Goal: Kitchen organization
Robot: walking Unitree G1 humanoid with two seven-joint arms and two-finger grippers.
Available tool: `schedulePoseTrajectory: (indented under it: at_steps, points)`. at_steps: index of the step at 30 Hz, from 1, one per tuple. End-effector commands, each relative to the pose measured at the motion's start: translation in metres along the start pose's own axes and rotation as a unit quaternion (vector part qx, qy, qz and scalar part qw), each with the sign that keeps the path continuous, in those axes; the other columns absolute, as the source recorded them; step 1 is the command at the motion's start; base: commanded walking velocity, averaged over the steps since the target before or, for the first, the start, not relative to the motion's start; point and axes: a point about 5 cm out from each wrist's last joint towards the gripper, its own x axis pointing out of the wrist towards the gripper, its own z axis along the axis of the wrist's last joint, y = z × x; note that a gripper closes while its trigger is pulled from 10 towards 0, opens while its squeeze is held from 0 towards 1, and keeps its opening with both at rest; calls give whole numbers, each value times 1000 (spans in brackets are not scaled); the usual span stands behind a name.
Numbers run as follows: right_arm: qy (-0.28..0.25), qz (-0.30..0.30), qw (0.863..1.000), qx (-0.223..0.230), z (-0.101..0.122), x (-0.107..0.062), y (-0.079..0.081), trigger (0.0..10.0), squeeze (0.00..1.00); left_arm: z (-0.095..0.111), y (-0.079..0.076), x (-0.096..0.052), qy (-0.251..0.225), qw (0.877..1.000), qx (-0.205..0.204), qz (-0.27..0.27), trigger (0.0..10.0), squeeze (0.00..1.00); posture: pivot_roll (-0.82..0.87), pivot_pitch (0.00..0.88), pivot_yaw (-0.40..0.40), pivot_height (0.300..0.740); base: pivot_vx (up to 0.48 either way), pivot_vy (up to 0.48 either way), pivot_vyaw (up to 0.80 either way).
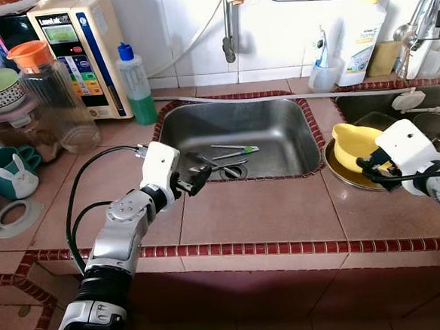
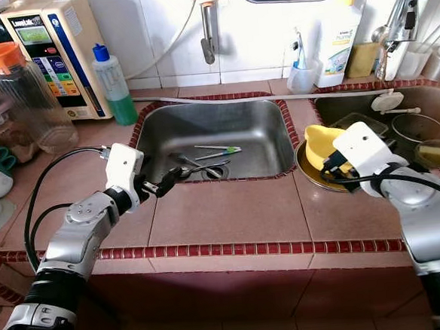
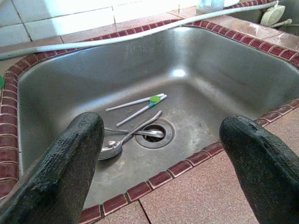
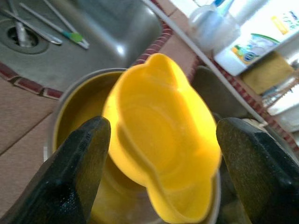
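Right gripper (image 4: pixel 159 154) hovers spread around the yellow bowl (image 4: pixel 161 140); center it before you close (left gripper (image 3: pixel 163 163), also spread, waits above the sink (image 3: pixel 196 60)).

Yellow bowl (image 1: pixel 353 145) with lobed rim is sitting tilted inside a metal bowl (image 1: pixel 340 173) on the tiled counter, between the two sinks. Spoons (image 3: pixel 122 143) and a pair of green-tipped chopsticks (image 3: pixel 138 104) are lying on the steel sink (image 1: pixel 277 123) floor around the drain.
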Motion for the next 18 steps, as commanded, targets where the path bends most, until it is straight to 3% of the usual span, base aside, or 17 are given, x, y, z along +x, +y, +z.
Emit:
schedulePoseTrajectory:
  at_steps: [1, 15, 16, 18]
  points:
    - [-5, 21, 1000, 0, 2, 3, 3, 10000, 0, 4, 3, -2, 0, 1000, 7, -1, 10000, 0, 100, 0, 84, 740, 0, 0, 0]
    - [26, 53, 998, 16, -17, 12, 8, 10000, 0, 3, 2, -3, 2, 1000, 7, -3, 10000, 0, 101, 0, 86, 740, 0, 0, 0]
    - [29, 55, 998, 22, -19, 14, 9, 6471, 0, 3, 2, -3, 3, 1000, 7, -4, 10000, 0, 102, 0, 86, 740, 0, 0, 0]
    - [30, 57, 998, 25, -21, 14, 10, 6471, 0, 3, 2, -3, 3, 1000, 7, -4, 10000, 0, 102, 0, 86, 740, 0, 0, 0]
